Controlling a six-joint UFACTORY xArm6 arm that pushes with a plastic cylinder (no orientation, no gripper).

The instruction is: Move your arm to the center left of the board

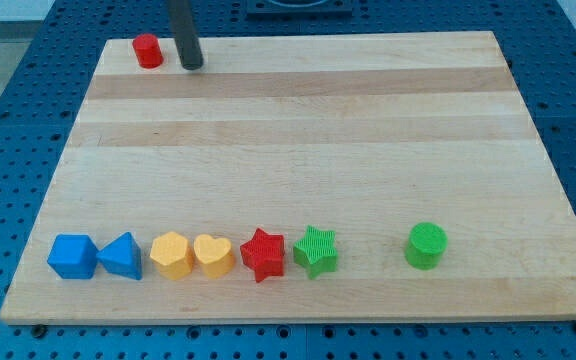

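My tip rests on the wooden board near its top left corner. A red cylinder stands just to the tip's left, apart from it. Along the view's bottom lies a row of blocks: a blue cube, a blue triangle, a yellow hexagon, a yellow heart, a red star and a green star. A green cylinder stands alone further right.
The board lies on a blue perforated table. The rod's upper part leaves the view at the top edge.
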